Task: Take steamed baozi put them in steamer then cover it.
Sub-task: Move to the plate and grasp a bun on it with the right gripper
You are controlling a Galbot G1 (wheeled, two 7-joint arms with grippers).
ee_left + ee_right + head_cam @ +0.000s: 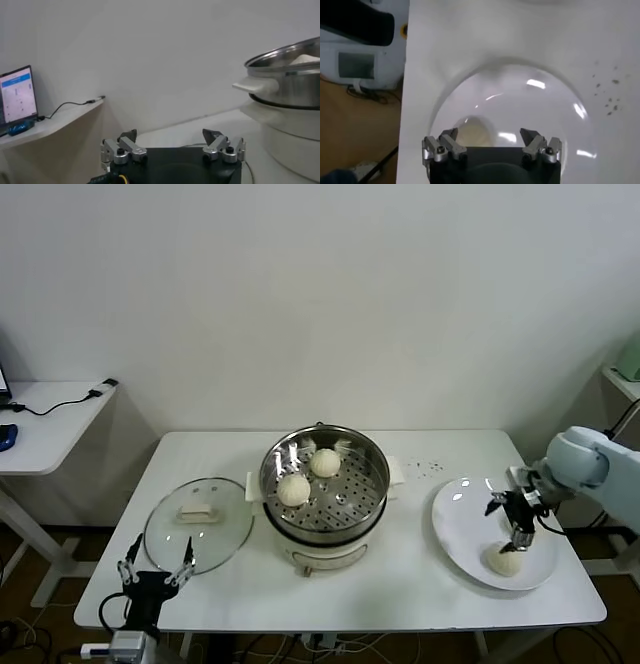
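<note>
On the white plate (470, 529) at the table's right side lies one steamed baozi (504, 561), near the plate's front edge, with the right gripper (519, 536) poised directly above it, jaws spread wide and holding nothing; the right wrist view shows the bun (472, 131) below and between the open fingers (443, 146). Two more baozi (294, 489) (325, 462) sit on the perforated floor of the steamer (370, 454), which stands uncovered at the table's (420, 599) middle. Left of the steamer, flat on the table, lies the cover (198, 522), handle up. At the table's front left corner, just before the cover, the left gripper (156, 569) waits, jaws likewise wide and empty
</note>
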